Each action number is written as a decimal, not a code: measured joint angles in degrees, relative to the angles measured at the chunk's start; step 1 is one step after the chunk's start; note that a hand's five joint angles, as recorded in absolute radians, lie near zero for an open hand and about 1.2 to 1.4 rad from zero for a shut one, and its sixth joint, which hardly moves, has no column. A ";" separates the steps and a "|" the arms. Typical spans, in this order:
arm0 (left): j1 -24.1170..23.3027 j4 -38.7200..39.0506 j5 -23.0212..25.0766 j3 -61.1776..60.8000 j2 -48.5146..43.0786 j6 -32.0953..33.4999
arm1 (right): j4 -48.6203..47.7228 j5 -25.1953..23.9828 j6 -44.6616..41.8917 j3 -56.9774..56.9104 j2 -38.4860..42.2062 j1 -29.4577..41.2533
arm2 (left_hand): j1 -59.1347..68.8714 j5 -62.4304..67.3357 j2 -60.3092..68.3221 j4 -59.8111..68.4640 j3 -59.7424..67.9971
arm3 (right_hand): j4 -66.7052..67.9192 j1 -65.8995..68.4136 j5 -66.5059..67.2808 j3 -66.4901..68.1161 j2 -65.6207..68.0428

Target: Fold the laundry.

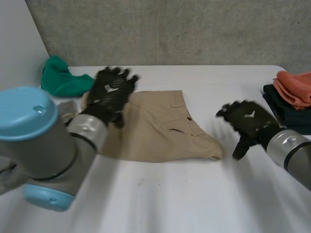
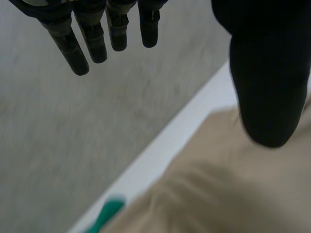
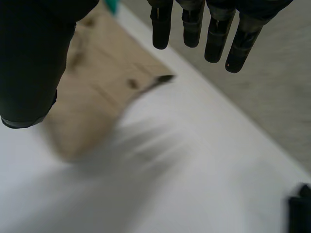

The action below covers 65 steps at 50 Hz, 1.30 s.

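Grey wall backs a white table. Head view: tan shorts lie folded mid-table, the left hand over their left end, the right hand just off their right corner; a folded stack looks done, a green cloth waits crumpled. Left wrist view: fingers straight, holding nothing, above the shorts. Right wrist view: likewise open and empty, shorts beside its thumb.

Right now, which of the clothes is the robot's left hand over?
The tan shorts, spread flat in the middle; the open left hand hovers above them. The green cloth lies farther back, the orange cloth and dark cloth at the far right.
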 measured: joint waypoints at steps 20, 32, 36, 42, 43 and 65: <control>22.48 -4.76 18.00 3.48 -12.19 2.07 | -8.80 5.33 8.22 -5.55 17.01 11.12 | 0.23 0.22 1.27 0.74 0.27 | 13.19 13.51 12.42 15.31 14.31; 20.91 -7.02 22.23 14.14 -22.11 1.95 | -14.58 8.85 7.31 -5.80 16.83 13.46 | 11.69 10.72 11.49 11.60 10.78 | 54.59 45.90 52.58 55.62 54.37; 19.31 -7.18 23.71 14.49 -22.42 1.81 | -14.34 8.72 6.91 -5.44 15.88 13.51 | 11.69 10.72 11.49 11.60 10.79 | 54.59 47.37 52.58 55.62 54.37; 16.31 -5.03 25.02 14.99 -22.04 1.76 | -13.86 8.55 5.03 -4.22 13.10 13.44 | 11.62 10.60 11.42 11.54 10.76 | 54.59 47.38 52.58 55.62 54.37; 15.94 -4.46 25.07 15.12 -22.03 1.79 | -13.83 8.57 4.68 -4.04 12.82 13.43 | 11.62 10.60 11.42 11.54 10.76 | 54.59 47.38 52.58 55.62 54.37; 12.37 -1.13 23.51 25.42 -32.74 4.21 | -13.81 8.90 1.49 -3.17 12.07 12.65 | 33.66 30.50 32.24 32.20 31.50 | 54.59 47.37 52.58 55.62 54.37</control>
